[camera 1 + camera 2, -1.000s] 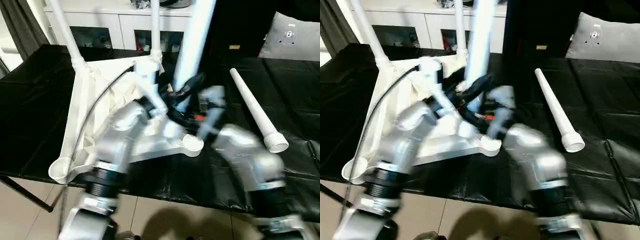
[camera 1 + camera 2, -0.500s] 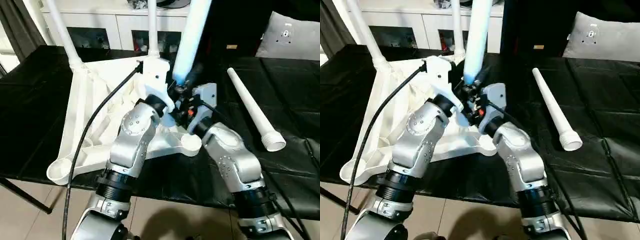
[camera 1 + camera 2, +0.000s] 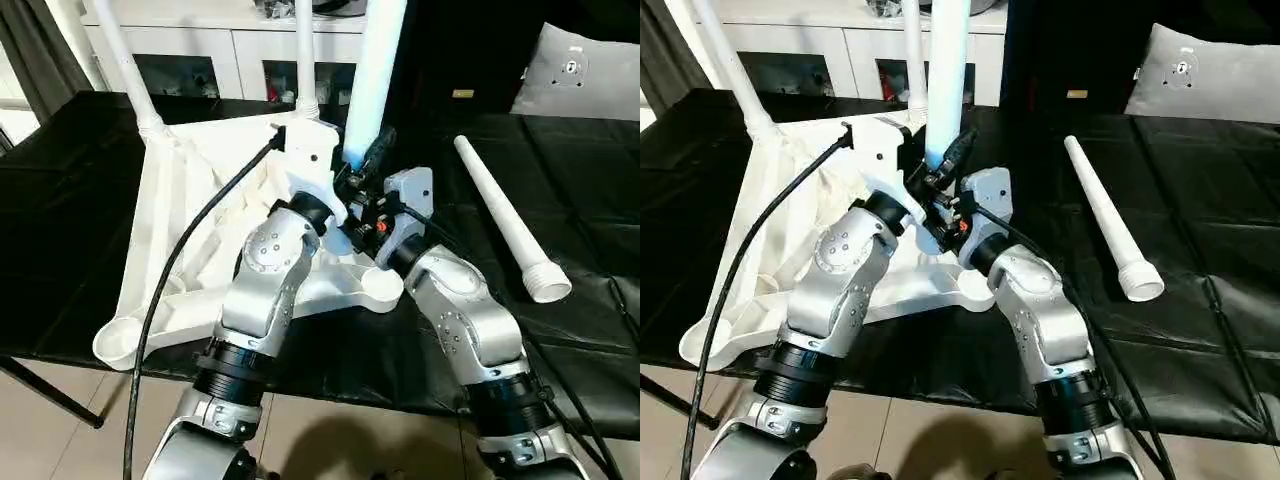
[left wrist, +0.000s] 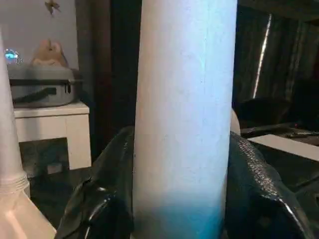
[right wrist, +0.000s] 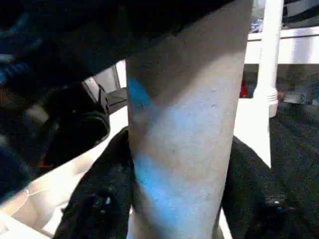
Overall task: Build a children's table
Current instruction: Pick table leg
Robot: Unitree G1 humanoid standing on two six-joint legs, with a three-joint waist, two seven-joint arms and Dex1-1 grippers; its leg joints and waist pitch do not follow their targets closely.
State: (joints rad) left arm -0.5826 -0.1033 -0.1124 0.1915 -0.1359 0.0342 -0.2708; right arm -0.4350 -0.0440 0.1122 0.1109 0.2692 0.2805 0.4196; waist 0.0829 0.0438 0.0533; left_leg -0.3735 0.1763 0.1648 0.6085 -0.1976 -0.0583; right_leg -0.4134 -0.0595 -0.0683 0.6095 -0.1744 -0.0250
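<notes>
A: Where is the tabletop lying?

B: Upside down on the black table, just behind both claws. Two legs are standing in its far corner sockets.

A: What are the claws doing?

B: The left claw and the right claw are both pinching the same upright leg, fingers pressing on either side of it.

A: And the remaining leg?

B: The loose leg is lying flat, well apart, to the right of the right claw.
</notes>
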